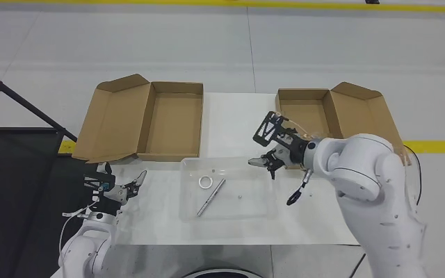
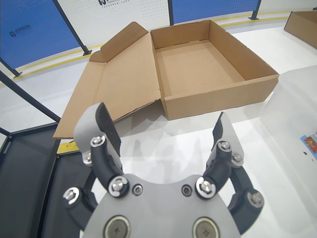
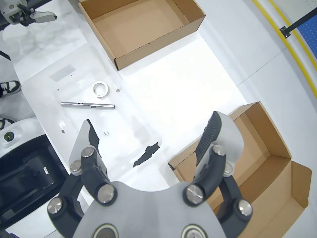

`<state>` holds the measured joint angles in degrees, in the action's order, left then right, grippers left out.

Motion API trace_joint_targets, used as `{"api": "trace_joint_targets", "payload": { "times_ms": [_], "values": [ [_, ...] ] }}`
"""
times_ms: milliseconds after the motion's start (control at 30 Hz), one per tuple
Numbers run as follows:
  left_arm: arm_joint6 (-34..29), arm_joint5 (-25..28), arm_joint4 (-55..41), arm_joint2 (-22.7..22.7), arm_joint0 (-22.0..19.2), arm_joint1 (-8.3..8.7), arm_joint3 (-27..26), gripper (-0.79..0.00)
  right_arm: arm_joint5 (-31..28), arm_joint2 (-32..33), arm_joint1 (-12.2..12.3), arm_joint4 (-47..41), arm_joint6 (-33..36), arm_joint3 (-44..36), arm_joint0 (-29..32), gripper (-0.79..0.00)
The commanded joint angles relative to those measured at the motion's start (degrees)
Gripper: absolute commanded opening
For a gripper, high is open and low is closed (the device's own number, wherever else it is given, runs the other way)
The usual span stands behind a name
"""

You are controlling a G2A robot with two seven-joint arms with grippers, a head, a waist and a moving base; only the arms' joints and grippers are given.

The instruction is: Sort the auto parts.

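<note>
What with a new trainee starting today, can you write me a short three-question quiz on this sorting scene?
1. Multiple choice: in the clear tray, the metal rod: A stands upright; B lies flat; C leans on the wall.
2. True or false: the metal ring lies in the tray, apart from the rod.
3. Fill in: the left gripper hangs over the table with its jaws ___.

Key: 1 B; 2 true; 3 open.
</note>
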<state>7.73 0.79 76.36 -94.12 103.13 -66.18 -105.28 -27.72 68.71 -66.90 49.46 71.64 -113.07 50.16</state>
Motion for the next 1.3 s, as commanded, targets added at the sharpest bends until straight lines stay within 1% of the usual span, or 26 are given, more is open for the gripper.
{"api": "trace_joint_targets", "payload": {
  "times_ms": [0, 133, 167, 200, 233, 267, 300, 333, 367, 433, 500, 533, 567, 733, 833, 867, 900, 1033, 1067, 1233, 1267],
  "values": [
    [0.0, 0.0, 0.0, 0.0, 0.0, 0.0, 0.0, 0.0, 1.1, -1.8, -0.1, 0.3, 0.8, -0.2, -0.3, 0.0],
    [0.0, 0.0, 0.0, 0.0, 0.0, 0.0, 0.0, 0.0, 2.9, -7.0, -0.5, 0.7, 4.4, -0.9, -2.0, 0.0],
    [0.0, 0.0, 0.0, 0.0, 0.0, 0.0, 0.0, 0.0, 3.2, -8.2, -0.6, 0.6, 5.0, -0.9, -2.4, -0.077],
    [0.0, 0.0, 0.0, 0.0, 0.0, 0.0, 0.0, 0.0, 3.6, -9.5, -0.7, 0.4, 6.0, -0.9, -2.7, -0.135],
    [0.0, 0.0, 0.0, 0.0, 0.0, 0.0, 0.0, 0.0, 3.9, -10.8, -0.8, 0.3, 6.9, -1.0, -3.0, -0.234],
    [0.0, 0.0, 0.0, 0.0, 0.0, 0.0, 0.0, 0.0, 4.1, -12.3, -0.9, 0.4, 8.1, -1.0, -3.3, -0.265],
    [0.0, 0.0, 0.0, 0.0, 0.0, 0.0, 0.0, 0.0, 4.3, -13.7, -1.1, 0.5, 9.2, -0.8, -3.6, -0.256],
    [0.0, 0.0, 0.0, 0.0, 0.0, 0.0, 0.0, 0.0, 4.9, -15.1, -1.1, 1.1, 9.8, -0.4, -3.9, -0.212],
    [0.0, 0.0, 0.0, 0.0, 0.0, 0.0, 0.0, 0.0, 5.5, -16.6, -1.2, 1.7, 10.4, -0.2, -4.1, -0.215],
    [0.0, 0.0, 0.0, 0.0, 0.0, 0.0, 0.0, 0.0, 6.2, -18.9, -1.2, 2.1, 11.2, 0.7, -4.2, -0.268],
    [0.0, 0.0, 0.0, 0.0, 0.0, 0.0, 0.0, 0.0, 7.0, -20.6, -1.3, 2.6, 11.9, 2.0, -4.1, -0.296],
    [0.0, 0.0, 0.0, 0.0, 0.0, 0.0, 0.0, 0.0, 7.4, -21.1, -1.3, 2.8, 12.3, 2.7, -4.0, -0.296],
    [0.0, 0.0, 0.0, 0.0, 0.0, 0.0, 0.0, 0.0, 7.7, -21.6, -1.4, 3.0, 12.6, 3.4, -3.8, -0.339],
    [0.0, 0.0, 0.0, 0.0, 0.0, 0.0, 0.0, 0.0, 9.9, -23.6, -1.6, 3.8, 13.6, 7.5, -3.1, -0.323],
    [0.0, 0.0, 0.0, 0.0, 0.0, 0.0, 0.0, 0.0, 10.6, -24.3, -1.7, 3.8, 12.2, 9.5, -2.6, -0.379],
    [0.0, 0.0, 0.0, 0.0, 0.0, 0.0, 0.0, 0.0, 11.0, -24.6, -1.8, 4.1, 12.0, 10.2, -2.5, -0.416],
    [0.0, 0.0, 0.0, 0.0, 0.0, 0.0, 0.0, 0.0, 11.7, -24.9, -1.8, 4.7, 11.8, 11.1, -2.5, -0.428],
    [0.0, 0.0, 0.0, 0.0, 0.0, 0.0, 0.0, 0.0, 13.6, -27.2, -2.6, 5.5, 10.8, 15.0, -3.2, -0.459],
    [0.0, 0.0, 0.0, 0.0, 0.0, 0.0, 0.0, 0.0, 13.8, -27.7, -2.8, 5.5, 10.5, 15.8, -3.5, -0.477],
    [0.0, 0.0, 0.0, 0.0, 0.0, 0.0, 0.0, 0.0, 14.5, -29.1, -3.6, 5.2, 9.2, 18.2, -4.7, -0.502],
    [0.0, 0.0, 0.0, 0.0, 0.0, 0.0, 0.0, 0.0, 14.7, -29.2, -3.7, 5.2, 9.2, 18.6, -4.7, -0.517]
  ]
}}
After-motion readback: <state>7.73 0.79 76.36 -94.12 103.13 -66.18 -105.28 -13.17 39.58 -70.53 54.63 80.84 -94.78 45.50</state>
